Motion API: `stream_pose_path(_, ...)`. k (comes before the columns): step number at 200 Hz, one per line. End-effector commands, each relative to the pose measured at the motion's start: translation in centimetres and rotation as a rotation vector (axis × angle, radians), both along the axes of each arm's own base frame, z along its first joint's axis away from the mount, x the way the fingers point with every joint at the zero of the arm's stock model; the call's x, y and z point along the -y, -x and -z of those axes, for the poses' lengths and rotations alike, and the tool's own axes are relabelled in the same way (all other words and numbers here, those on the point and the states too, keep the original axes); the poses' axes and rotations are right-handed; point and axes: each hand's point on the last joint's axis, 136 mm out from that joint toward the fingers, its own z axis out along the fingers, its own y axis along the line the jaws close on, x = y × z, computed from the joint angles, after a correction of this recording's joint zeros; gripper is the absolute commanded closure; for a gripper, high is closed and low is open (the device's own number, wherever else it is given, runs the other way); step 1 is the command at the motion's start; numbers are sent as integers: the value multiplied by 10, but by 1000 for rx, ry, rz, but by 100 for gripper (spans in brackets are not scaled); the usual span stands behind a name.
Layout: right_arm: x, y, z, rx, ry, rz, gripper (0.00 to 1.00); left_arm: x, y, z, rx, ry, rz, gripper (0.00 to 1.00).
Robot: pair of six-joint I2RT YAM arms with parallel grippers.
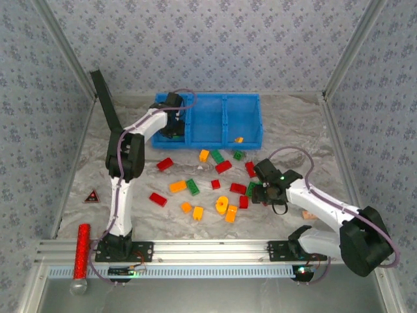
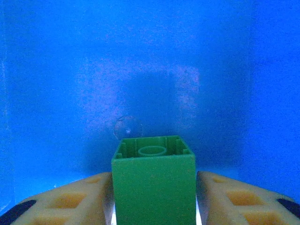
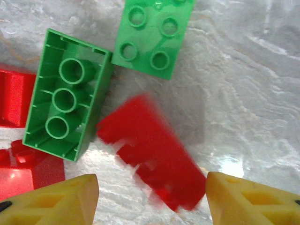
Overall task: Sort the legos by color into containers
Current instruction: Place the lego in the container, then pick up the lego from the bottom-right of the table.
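Overhead, the left gripper (image 1: 173, 126) hung in the blue tray's (image 1: 244, 104) left compartment, a green lego (image 2: 153, 187) between its fingers; whether clamped could not be told. The right gripper (image 3: 151, 192) stood open over the desk (image 3: 253, 93), a blurred red lego (image 3: 150, 150) below, between its fingers.

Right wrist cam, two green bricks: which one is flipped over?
The left green brick. Its hollow underside faces up, showing three round tubes. The top green brick has its studs up.
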Motion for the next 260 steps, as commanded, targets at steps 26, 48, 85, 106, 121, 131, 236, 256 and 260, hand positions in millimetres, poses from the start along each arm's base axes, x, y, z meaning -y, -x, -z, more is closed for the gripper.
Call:
stream_pose_path(26, 7, 14, 22, -70, 34, 6, 43, 4, 0, -40, 50, 37, 21, 44)
stream_pose_path(48, 8, 13, 25, -70, 42, 7, 41, 4, 1, -54, 67, 47, 27, 43)
stream_pose_path(85, 9, 10, 28, -70, 52, 12, 48, 5, 8, -75, 92, 61, 42, 42)
stream_pose_path(106, 8, 9, 32, -83, 59, 11, 55, 4, 15, -90, 110, 55, 58, 41)
stream_pose_path(121, 8, 10, 35, -96, 63, 18, 60, 2, 22, -107, 134, 42, 76, 40)
stream_pose_path(131, 9, 11, 36, -103, 68, 20, 63, 0, 27, -120, 150, 31, 86, 39)
stream_pose_path(236, -33, -83, -116, 173, 20, -83, 72, -37, 170, -180, 198, 51, 160, 32)
stream_pose_path(256, -60, -127, -153, 265, 5, -143, 72, -43, 207, -163, 133, 80, 165, 30)
stream_pose_path(260, -64, -133, -156, 274, 4, -151, 72, -45, 215, -159, 118, 87, 154, 30)
